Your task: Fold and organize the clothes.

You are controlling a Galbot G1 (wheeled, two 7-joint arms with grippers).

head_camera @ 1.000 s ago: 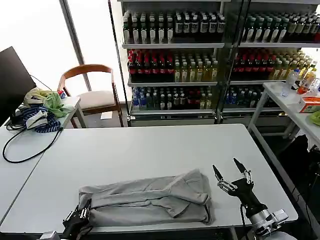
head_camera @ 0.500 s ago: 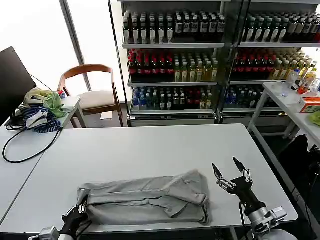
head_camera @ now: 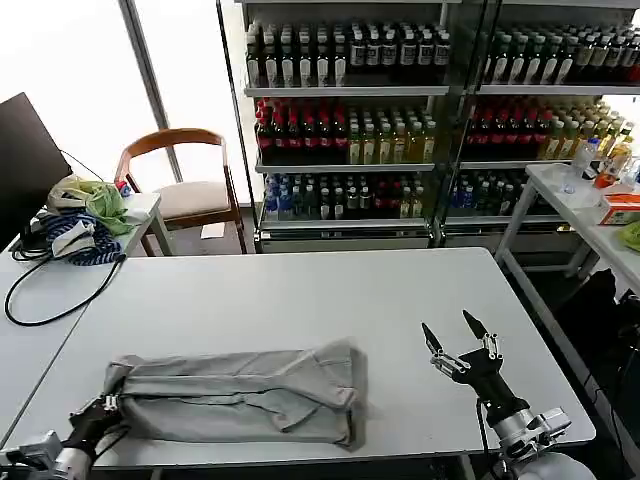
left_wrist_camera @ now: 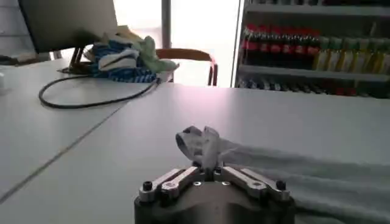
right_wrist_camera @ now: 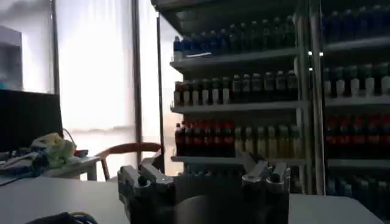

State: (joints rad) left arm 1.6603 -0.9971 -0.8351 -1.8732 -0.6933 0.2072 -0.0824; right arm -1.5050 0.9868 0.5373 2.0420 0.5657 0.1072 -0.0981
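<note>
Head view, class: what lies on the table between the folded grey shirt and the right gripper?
Nothing. In the head view, bare white table separates the folded grey shirt from the open right gripper, which is raised beside it. The left gripper pinches the shirt's far end.

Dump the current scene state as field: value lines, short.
garment: light grey folded shirt, long strip near the front edge of the white table
left gripper: shut on the shirt's left end, at the table's front-left corner
right gripper: open, raised above the table right of the shirt, not touching it
background: wooden chair, drink shelves, cable clutter on the side table
</note>
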